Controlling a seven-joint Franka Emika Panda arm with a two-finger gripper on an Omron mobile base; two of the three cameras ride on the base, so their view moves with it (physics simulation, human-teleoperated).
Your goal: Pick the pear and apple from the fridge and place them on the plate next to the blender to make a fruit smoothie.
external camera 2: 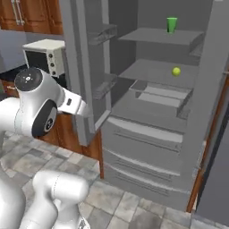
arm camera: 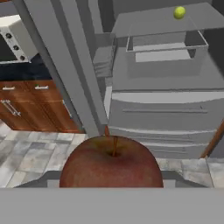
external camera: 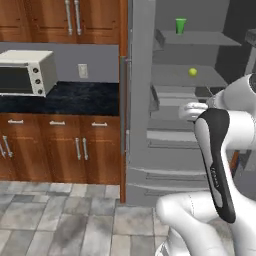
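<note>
round glossy apple [arm camera: 111,164] (stem up)

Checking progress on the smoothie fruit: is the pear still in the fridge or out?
In. The pear sits on a middle shelf of the open fridge, untouched.

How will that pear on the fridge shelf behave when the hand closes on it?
The pear looks small, round and smooth, so it may roll along the flat fridge shelf if nudged. Sitting free, it could slip sideways from an off-centre pinch. It is probably light and firm, like the apple.
</note>
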